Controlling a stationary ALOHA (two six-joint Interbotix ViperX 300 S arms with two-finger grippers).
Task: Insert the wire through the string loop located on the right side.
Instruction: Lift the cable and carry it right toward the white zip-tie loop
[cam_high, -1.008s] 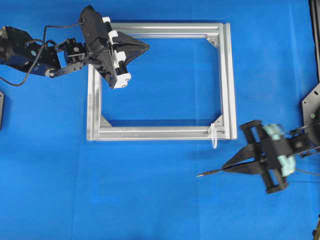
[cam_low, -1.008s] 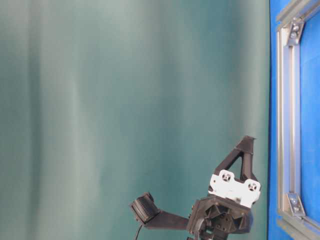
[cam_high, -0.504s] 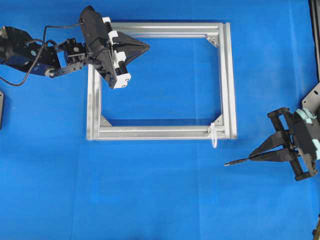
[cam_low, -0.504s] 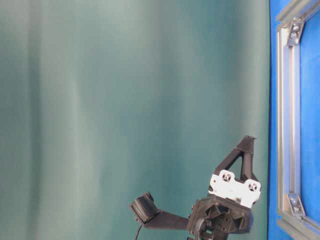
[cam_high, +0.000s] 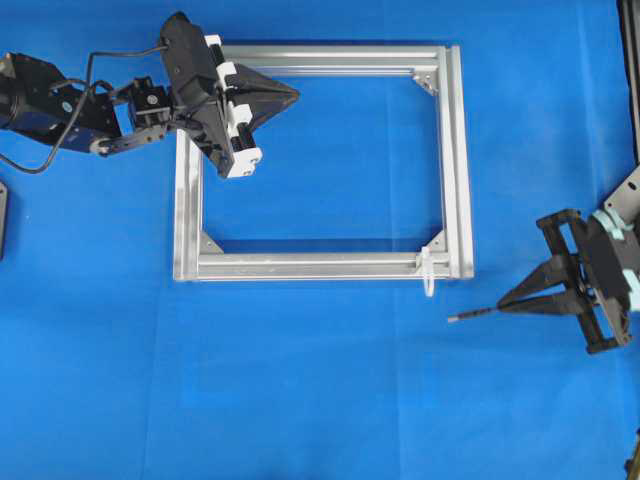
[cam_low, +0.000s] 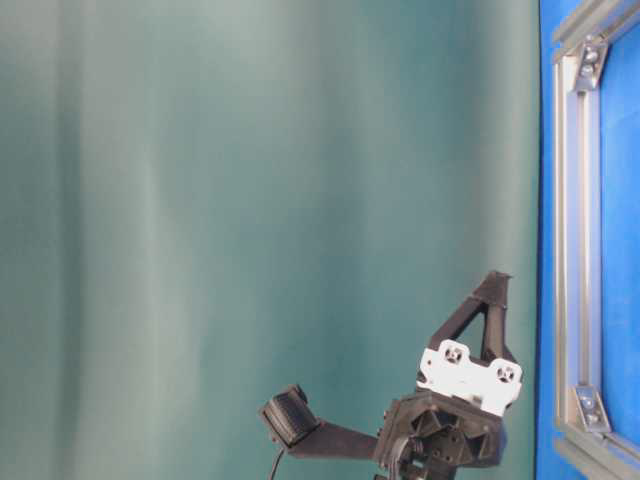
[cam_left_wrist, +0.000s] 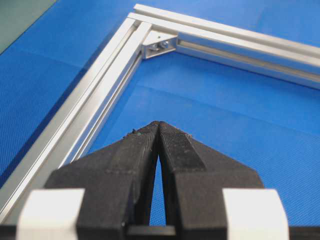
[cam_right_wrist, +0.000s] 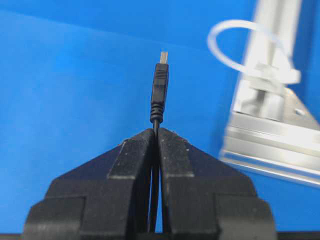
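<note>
Right end effector (cam_right_wrist: 156, 131): clamped on the wire (cam_right_wrist: 159, 90), tip projecting ahead; string loop (cam_right_wrist: 235, 45) ahead, offset right. Left end effector (cam_left_wrist: 158, 125): fully closed, empty, above blue surface (cam_high: 300, 380) inside the aluminium frame (cam_high: 455, 150).

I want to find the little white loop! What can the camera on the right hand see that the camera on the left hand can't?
Only the right wrist view shows the right hand shut on the wire, its plug tip pointing up, and the string loop tied to the frame's corner, up and to the right of the tip. Only the left wrist view shows the left hand, shut on nothing. Both show a corner bracket and the silver frame on the blue mat.
</note>
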